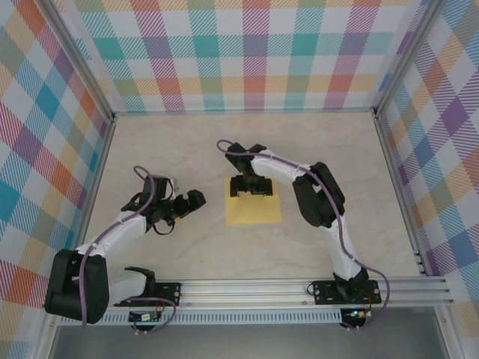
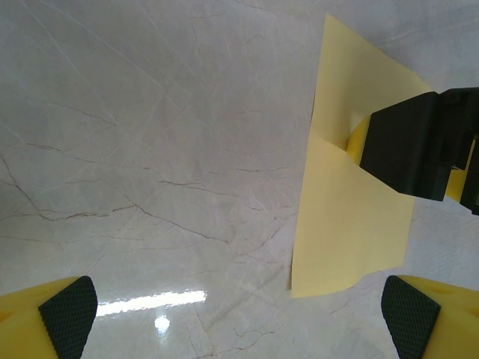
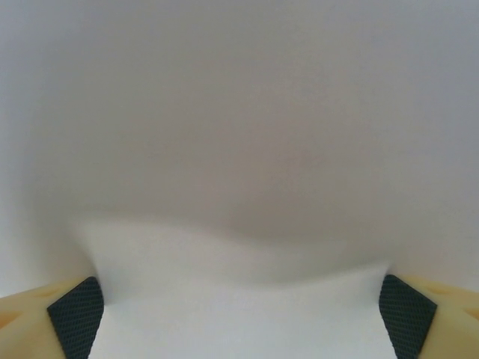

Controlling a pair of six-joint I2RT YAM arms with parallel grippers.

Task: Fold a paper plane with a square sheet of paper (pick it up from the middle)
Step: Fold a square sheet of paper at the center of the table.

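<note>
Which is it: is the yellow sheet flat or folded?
Neither fully: the square sheet of paper lies spread but kinks upward at the right gripper, its edge bending there.

1. The square sheet of paper [image 1: 254, 212] lies near the middle of the desk [image 1: 187, 149], ahead of both arm bases.
2. The right tool [image 1: 251, 187] stands over the sheet's far part.
3. The left tool [image 1: 187, 203] hangs to the sheet's left, near but apart, facing it.
</note>
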